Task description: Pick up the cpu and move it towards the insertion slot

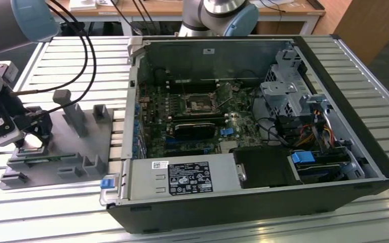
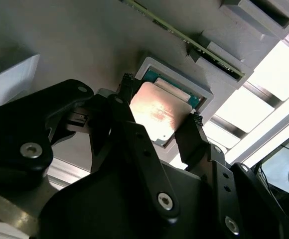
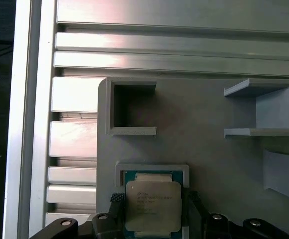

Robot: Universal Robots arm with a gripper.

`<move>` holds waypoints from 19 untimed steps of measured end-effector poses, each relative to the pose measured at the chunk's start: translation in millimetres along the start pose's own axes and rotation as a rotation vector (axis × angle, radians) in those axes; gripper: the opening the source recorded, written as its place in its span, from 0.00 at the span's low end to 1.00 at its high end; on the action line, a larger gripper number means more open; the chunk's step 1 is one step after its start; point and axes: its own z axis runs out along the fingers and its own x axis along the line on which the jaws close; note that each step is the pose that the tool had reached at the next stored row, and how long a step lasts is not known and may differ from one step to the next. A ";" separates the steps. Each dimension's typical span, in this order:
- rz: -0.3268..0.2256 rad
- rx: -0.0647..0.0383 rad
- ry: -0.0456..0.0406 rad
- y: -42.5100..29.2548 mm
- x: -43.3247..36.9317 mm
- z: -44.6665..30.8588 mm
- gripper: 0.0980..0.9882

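Note:
The cpu (image 3: 153, 206), a small square chip with a silvery top, sits over the teal-lined pocket of the grey fixture (image 3: 204, 149) in both wrist views. My gripper (image 3: 153, 199) has one black finger beside each of two opposite edges of the chip (image 2: 157, 114), not yet shut on it. In the exterior view the gripper (image 1: 31, 144) stands low over the fixture (image 1: 79, 147) at the exterior view's left. The insertion slot (image 1: 200, 104) is the square socket on the motherboard inside the open computer case (image 1: 248, 212), well to the right of the gripper.
A thin green memory strip (image 2: 184, 40) lies in a holder beside the chip's pocket. Grey posts (image 1: 69, 114) and open boxes (image 3: 129, 107) rise from the fixture. Cables (image 1: 86, 55) hang by the arm. The slatted metal table (image 1: 46, 202) carries everything.

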 end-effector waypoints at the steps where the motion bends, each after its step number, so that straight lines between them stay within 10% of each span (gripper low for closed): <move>1: 0.000 -0.003 -0.0002 0.0 0.2 0.1 0.59; 19: 0.000 -0.004 -0.0002 0.0 2.0 -0.1 0.50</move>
